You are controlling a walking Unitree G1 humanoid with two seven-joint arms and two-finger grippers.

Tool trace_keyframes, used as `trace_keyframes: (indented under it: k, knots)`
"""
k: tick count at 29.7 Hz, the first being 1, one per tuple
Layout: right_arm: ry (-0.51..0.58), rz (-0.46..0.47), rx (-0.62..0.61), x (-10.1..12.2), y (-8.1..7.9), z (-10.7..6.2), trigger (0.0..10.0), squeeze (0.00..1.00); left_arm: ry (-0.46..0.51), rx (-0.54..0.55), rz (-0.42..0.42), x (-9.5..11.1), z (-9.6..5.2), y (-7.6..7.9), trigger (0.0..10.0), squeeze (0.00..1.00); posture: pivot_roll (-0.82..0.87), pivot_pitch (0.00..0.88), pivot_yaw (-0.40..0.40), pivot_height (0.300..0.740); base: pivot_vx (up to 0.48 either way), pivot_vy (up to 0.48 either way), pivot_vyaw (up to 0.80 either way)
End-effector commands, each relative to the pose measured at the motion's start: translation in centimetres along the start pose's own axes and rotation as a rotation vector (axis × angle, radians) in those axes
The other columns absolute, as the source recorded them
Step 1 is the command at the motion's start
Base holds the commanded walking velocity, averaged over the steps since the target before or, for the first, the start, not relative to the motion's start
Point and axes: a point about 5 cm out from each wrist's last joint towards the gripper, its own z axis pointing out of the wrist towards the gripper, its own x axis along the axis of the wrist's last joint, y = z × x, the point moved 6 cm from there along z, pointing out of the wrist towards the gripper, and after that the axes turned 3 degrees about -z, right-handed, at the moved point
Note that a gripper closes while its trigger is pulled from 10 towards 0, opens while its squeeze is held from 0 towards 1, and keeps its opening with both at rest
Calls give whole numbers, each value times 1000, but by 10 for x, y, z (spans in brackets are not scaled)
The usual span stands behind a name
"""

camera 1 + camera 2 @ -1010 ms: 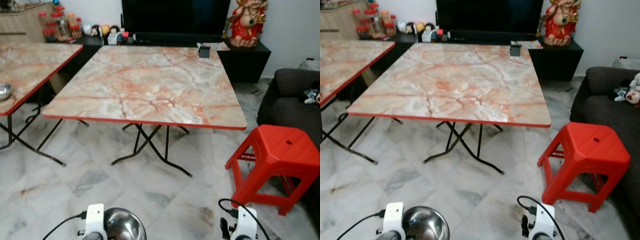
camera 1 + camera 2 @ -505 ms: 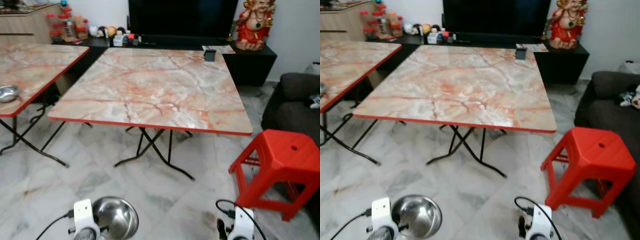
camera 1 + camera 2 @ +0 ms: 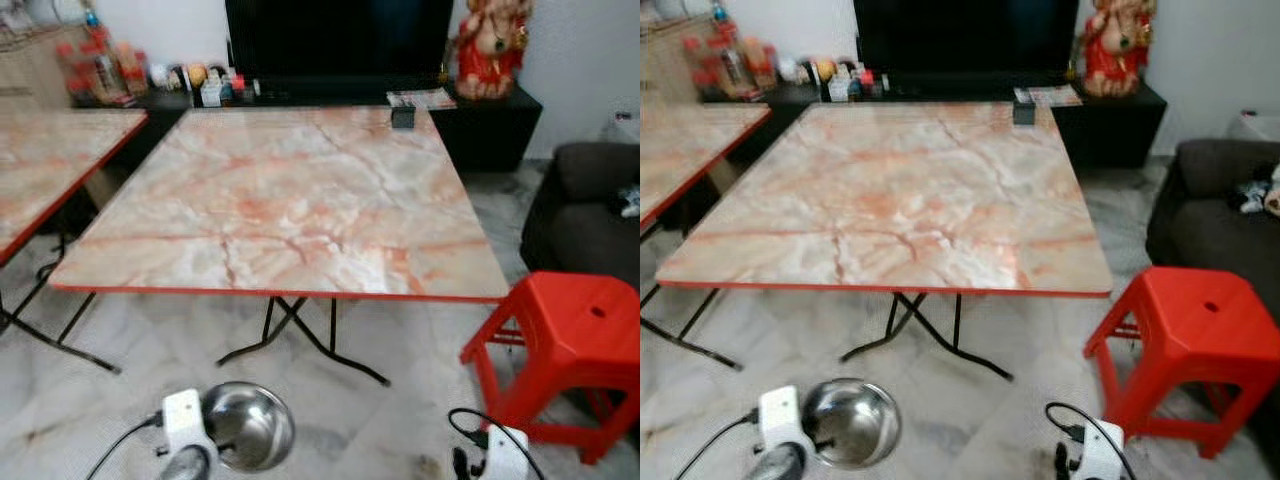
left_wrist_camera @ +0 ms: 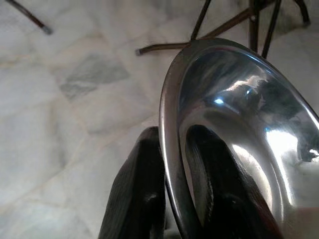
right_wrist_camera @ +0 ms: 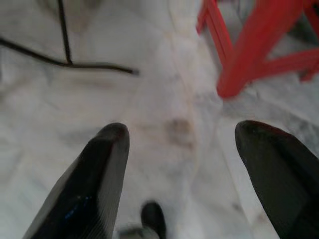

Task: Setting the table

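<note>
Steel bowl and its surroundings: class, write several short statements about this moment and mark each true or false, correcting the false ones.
1. The left gripper pinches the steel bowl by its rim. True.
2. The bowl already sits on the marble-pattern table. False: it is held low over the floor, in front of the table.
3. The right gripper holds a spoon. False: its fingers are spread apart with nothing between them.
4. A red stool stands on the robot's right of the table. True.
5. The stool is blue. False: it is red.
</note>
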Motion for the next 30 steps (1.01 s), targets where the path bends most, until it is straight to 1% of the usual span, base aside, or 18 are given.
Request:
trace_keyframes:
  k: [1,2,7,8,16,17,18,20,21,22,23,24,25,26,27,28,29,30]
  knots:
    - [-9,14,16,-3,-8,0,10000,0,8,13,11,4,1,-9,10000,0,-87,0,-5,740,375,0,0]
    - [-9,14,16,-3,-8,0,10000,0,8,13,11,4,1,-9,10000,0,-87,0,-5,740,375,0,0]
    - [-2,10,18,-2,-9,0,10000,0,9,11,20,4,1,-9,10000,0,-84,0,-6,740,0,0,0]
    - [-5,10,19,-3,-9,0,10000,0,11,30,5,2,0,-13,10000,0,-73,0,-13,740,0,0,0]
    - [-9,0,22,-4,-9,0,10000,0,31,87,-29,-4,-5,-25,10000,0,-60,0,-22,740,0,0,0]
    - [-10,-3,23,-4,-9,0,10000,0,41,119,-46,-5,-7,-33,10000,0,-50,0,-29,740,0,0,0]
    - [-11,-8,27,-4,-10,0,10000,0,58,168,-74,-4,-9,-44,10000,0,-50,0,-29,740,0,0,0]
    - [-11,-8,27,-4,-10,0,10000,0,58,168,-74,-4,-9,-44,10000,0,-50,0,-29,740,0,0,0]
    - [-11,-12,30,-4,-10,0,10000,0,69,201,-93,-4,-11,-52,10000,0,-36,0,-39,740,0,0,0]
    - [-12,-18,34,-4,-11,0,10000,0,103,247,-114,1,-13,-64,10000,0,-36,0,-39,740,0,0,0]
    - [-12,-18,34,-4,-11,0,10000,0,103,247,-114,1,-13,-64,10000,0,-36,0,-39,740,0,0,0]
    - [-12,-27,39,-3,-11,0,10000,0,166,311,-137,11,-18,-81,10000,0,-18,0,-49,740,0,0,0]
    - [-13,-30,40,-3,-11,0,10000,0,193,335,-144,16,-20,-87,10000,0,-18,0,-49,740,0,0,0]
    - [-13,-30,40,-3,-11,0,10000,0,193,335,-144,16,-20,-87,10000,0,-18,0,-49,740,0,0,0]
    - [-12,-33,42,-3,-12,0,10000,0,240,376,-153,25,-23,-96,10000,0,-3,0,-58,740,0,0,0]
    - [-12,-40,47,-2,-12,0,10000,0,309,432,-162,39,-28,-109,10000,0,7,0,-63,740,0,0,0]
    - [-12,-40,47,-2,-12,0,10000,0,309,432,-162,39,-28,-109,10000,0,7,0,-63,740,0,0,0]
    - [-11,-45,50,-1,-13,1,10000,0,353,467,-169,48,-31,-116,10000,0,7,0,-63,740,0,0,0]
